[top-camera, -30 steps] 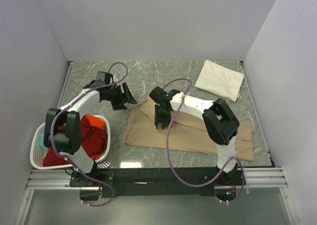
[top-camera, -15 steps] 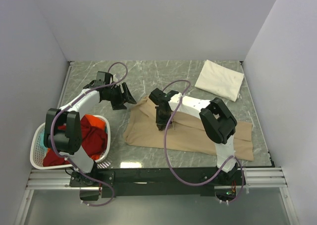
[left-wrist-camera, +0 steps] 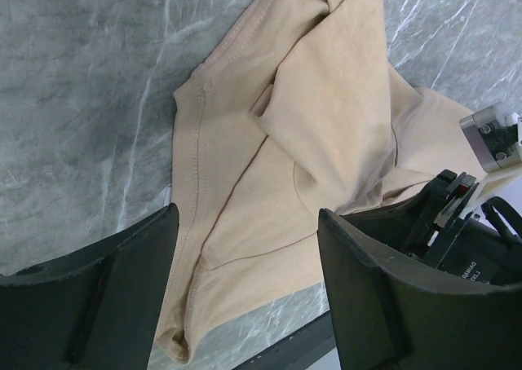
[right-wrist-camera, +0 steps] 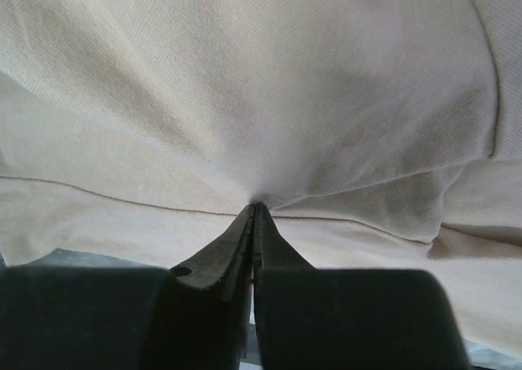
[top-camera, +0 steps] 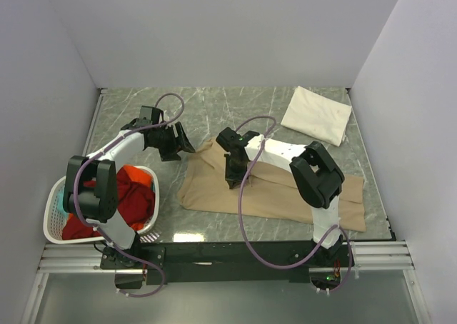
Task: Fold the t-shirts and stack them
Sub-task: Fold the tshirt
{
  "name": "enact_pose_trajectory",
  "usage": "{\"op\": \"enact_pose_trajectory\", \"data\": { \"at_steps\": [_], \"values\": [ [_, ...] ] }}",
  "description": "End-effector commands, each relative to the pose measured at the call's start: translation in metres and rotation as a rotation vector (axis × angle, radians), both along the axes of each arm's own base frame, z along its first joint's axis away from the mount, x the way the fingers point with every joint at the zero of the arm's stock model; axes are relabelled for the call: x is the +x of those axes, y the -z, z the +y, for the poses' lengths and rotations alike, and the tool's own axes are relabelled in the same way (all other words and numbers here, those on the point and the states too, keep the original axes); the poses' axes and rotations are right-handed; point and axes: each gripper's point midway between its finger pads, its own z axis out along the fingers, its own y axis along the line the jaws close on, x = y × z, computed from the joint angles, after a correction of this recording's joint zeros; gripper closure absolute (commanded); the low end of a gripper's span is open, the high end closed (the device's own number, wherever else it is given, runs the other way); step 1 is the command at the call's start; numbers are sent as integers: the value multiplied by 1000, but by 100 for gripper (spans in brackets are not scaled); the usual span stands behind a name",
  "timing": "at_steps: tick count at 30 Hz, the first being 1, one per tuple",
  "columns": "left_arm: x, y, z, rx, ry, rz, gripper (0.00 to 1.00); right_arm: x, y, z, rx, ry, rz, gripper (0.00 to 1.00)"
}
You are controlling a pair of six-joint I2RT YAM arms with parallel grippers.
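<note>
The right hand (right-wrist-camera: 254, 209) is pinching a fold of the tan t-shirt (top-camera: 207, 190), jaws closed; the left hand (left-wrist-camera: 247, 223) is hovering open near its edge.

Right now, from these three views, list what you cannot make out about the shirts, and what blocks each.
1. Top view: the middle of the tan t-shirt, covered by the right arm.
2. Top view: clothes beneath the red cloth in the basket; the left arm overlaps too.
3. Right wrist view: how many cloth layers the right gripper pinches; its shut fingers hide that.
</note>
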Motion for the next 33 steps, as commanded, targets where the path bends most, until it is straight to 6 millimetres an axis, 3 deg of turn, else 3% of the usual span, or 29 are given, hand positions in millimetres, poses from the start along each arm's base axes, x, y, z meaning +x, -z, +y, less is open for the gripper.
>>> {"op": "enact_pose_trajectory", "data": {
  "at_steps": [1, 10, 22, 28, 33],
  "values": [
    [5, -4, -2, 1, 20, -53, 26, 1, -21, 5, 52, -14, -41, 92],
    [5, -4, -4, -3, 19, -53, 25, -2, -10, 3, 26, -23, -24, 76],
    [5, -1, -6, -14, 17, -42, 25, -3, 0, 3, 12, -29, 1, 64],
    [6, -2, -9, -14, 24, -45, 24, -8, 10, 3, 2, -35, 29, 64],
    [7, -2, -8, -10, 22, -47, 24, -7, 12, -1, -23, -29, 27, 74]
  ]
}}
